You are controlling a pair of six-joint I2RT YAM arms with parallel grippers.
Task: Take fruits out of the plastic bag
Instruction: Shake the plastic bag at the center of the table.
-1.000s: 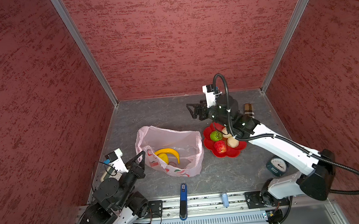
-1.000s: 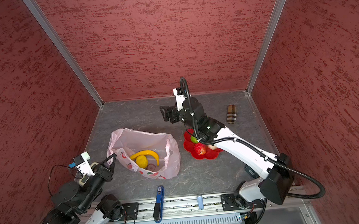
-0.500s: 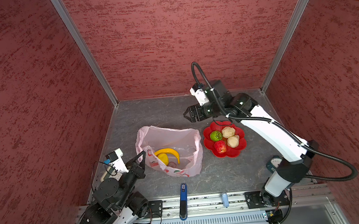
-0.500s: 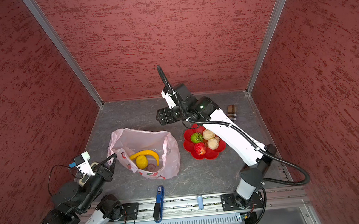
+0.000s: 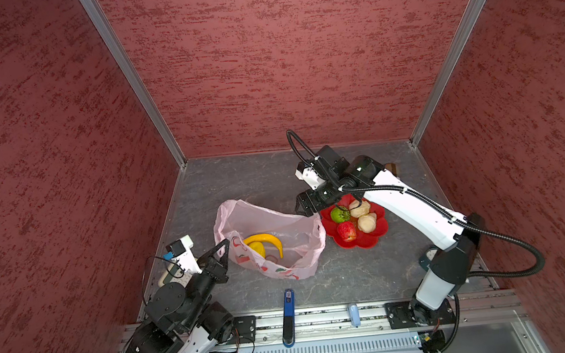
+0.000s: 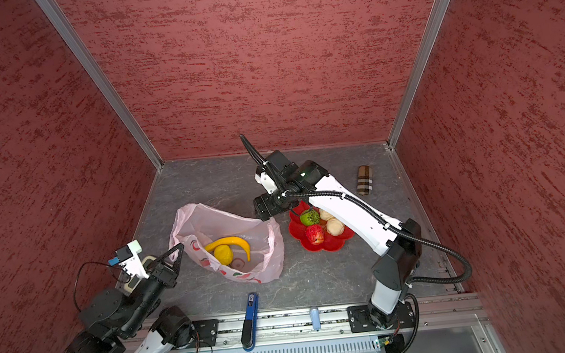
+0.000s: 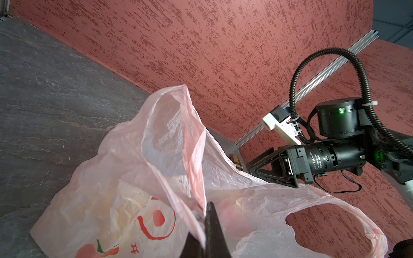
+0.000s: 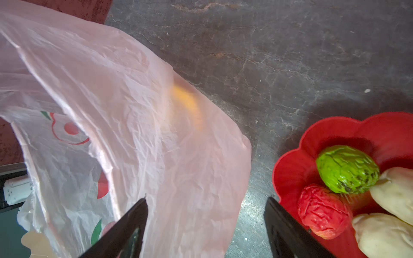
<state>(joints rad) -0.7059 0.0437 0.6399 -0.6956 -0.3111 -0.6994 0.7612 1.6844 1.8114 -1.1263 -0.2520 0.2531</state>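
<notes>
**Plastic bag (image 5: 302,253) holds two fruits, four lie on plate beside it**

The pale-pink bag sits open-mouthed on the grey table (image 5: 239,181). Both top views show a long yellow banana (image 5: 266,239) and a small yellow round fruit (image 5: 257,248) inside it. The left gripper (image 5: 226,242) is clamped tight on the bag's rim at the corner nearest that arm's base. The left wrist view shows a fold of film pinched between its fingers (image 7: 212,230). The right gripper (image 8: 207,199) hovers over the opposite rim, jaws spread wide and holding nothing. One of its tips is above the bag's film, the other at the edge of the red flower-shaped plate (image 5: 358,242). That plate lies just beside the bag on the right arm's side. It carries a green fruit (image 5: 340,214), a red bumpy fruit (image 5: 346,231) and two beige lumpy ones (image 5: 367,223), bunched together.
</notes>
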